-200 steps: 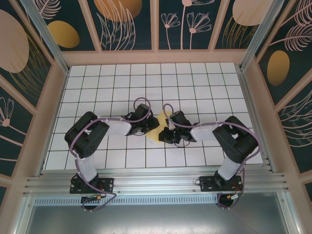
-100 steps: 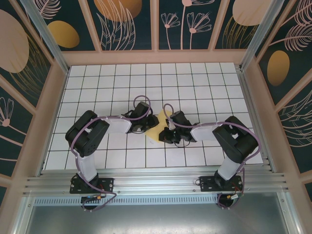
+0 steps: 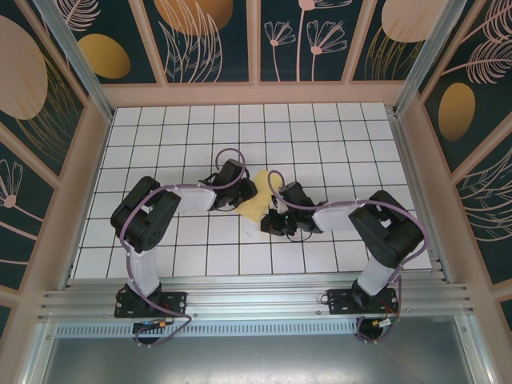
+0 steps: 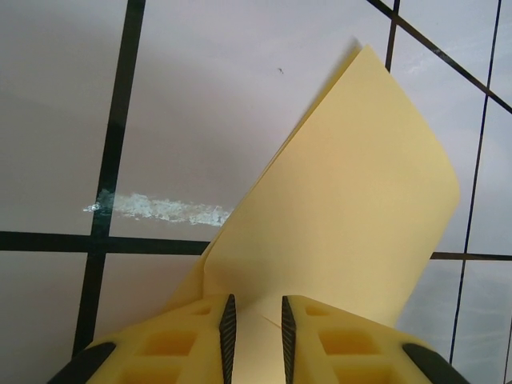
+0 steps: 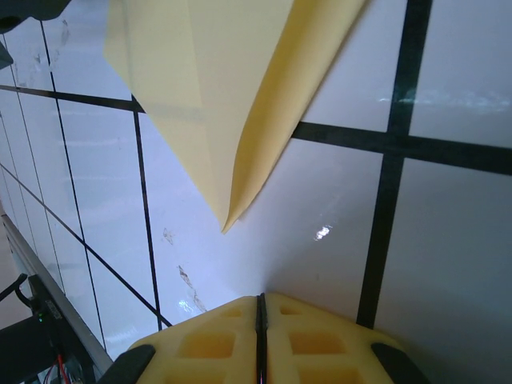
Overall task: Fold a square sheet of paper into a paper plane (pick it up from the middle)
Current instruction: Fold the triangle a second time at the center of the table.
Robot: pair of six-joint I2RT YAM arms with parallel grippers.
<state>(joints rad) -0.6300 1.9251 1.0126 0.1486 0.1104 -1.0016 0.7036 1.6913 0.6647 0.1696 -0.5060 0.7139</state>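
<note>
Yellow paper [image 3: 254, 204], folded with a pointed end, sits near the middle of the white tiled bench [image 3: 336, 144], between my two claws. From above, the left claw [image 3: 244, 194] is on the sheet's 10 o'clock side and touches its edge. The right claw [image 3: 272, 220] is at its 5 o'clock, just beside it.

On my left wrist camera the paper [image 4: 344, 216] extends toward 1 o'clock. Its lower part runs into the narrow gap of the left claw [image 4: 256, 332]. I cannot tell whether the pads [image 4: 228, 332] actually pinch it. A whitish scuff [image 4: 160, 210] marks the tile at 9 o'clock of the sheet.

On my right wrist camera the right claw [image 5: 261, 336] is clenched, pads together, nothing in it. The paper [image 5: 216, 96] is at its 12 o'clock, with the sharp tip pointing to 6 and stopping short of the claw.
</note>
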